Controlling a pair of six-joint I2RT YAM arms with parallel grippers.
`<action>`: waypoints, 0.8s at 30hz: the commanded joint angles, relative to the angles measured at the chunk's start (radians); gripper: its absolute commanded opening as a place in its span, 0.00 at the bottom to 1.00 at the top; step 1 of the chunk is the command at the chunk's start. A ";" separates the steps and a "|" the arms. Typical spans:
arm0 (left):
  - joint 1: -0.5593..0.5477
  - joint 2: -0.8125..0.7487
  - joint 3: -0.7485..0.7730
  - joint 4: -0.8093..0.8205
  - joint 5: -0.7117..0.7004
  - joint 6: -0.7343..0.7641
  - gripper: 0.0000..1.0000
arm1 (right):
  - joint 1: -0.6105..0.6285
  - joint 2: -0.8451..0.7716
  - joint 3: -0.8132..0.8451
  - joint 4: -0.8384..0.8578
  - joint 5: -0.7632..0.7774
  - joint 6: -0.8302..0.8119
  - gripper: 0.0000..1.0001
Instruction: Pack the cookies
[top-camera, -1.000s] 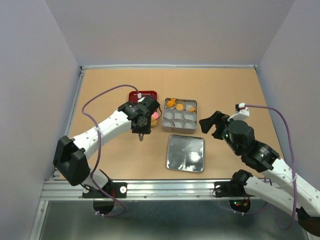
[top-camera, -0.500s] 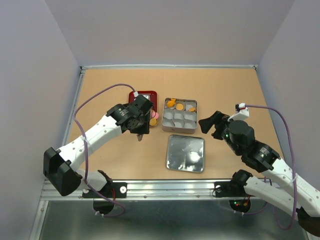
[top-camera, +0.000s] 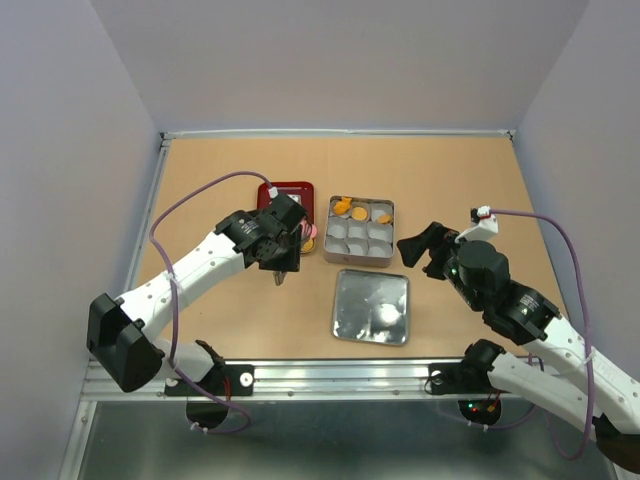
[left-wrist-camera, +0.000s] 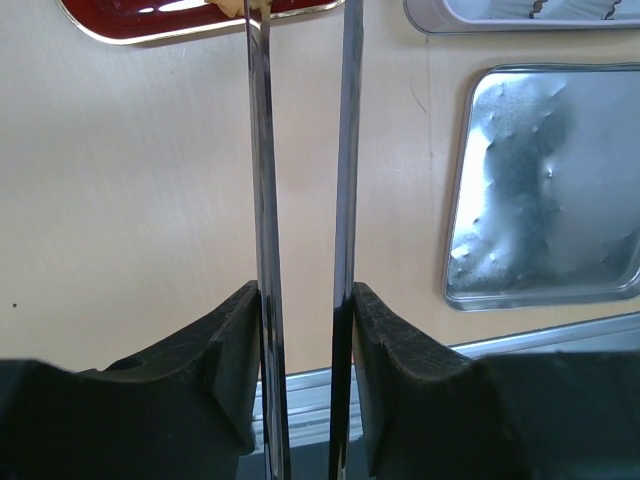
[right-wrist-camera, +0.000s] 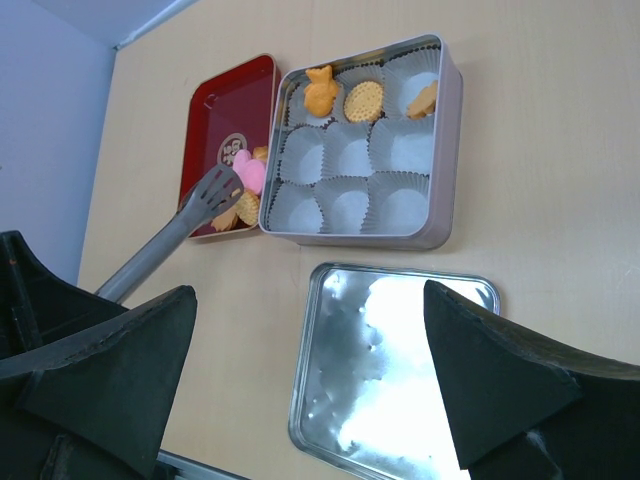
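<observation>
Metal tongs (left-wrist-camera: 258, 150) are clamped between the fingers of my left gripper (left-wrist-camera: 305, 300), their two arms slightly apart. The tongs' tip (right-wrist-camera: 222, 190) rests over the red tray (top-camera: 285, 188), next to a pink cookie (right-wrist-camera: 248, 172) and tan cookies (right-wrist-camera: 247, 208). Three orange and yellow cookies (right-wrist-camera: 363, 100) lie in the back row of the square tin (right-wrist-camera: 445, 150), in paper cups. The other cups are empty. My right gripper (right-wrist-camera: 310, 300) hangs open above the tin's lid (right-wrist-camera: 400, 370), to the right of the tin (top-camera: 326, 240).
The shiny lid (top-camera: 371, 306) lies flat in front of the tin, near the table's metal front rail (top-camera: 320, 375). Grey walls close in the table at the back and both sides. A purple cable loops over each arm.
The left arm's elbow has swung out to the left and its gripper has shifted slightly left, keeping the tongs by the red tray. The right arm has not moved.
</observation>
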 joint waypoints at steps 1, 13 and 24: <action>-0.002 -0.002 -0.009 0.005 -0.025 0.015 0.48 | -0.002 -0.008 -0.008 0.020 0.003 0.002 1.00; -0.002 0.026 -0.033 -0.015 -0.027 0.025 0.48 | -0.001 -0.003 -0.010 0.018 0.003 0.000 1.00; -0.005 0.007 -0.044 0.017 0.035 0.031 0.57 | -0.002 -0.006 -0.021 0.018 0.001 0.006 1.00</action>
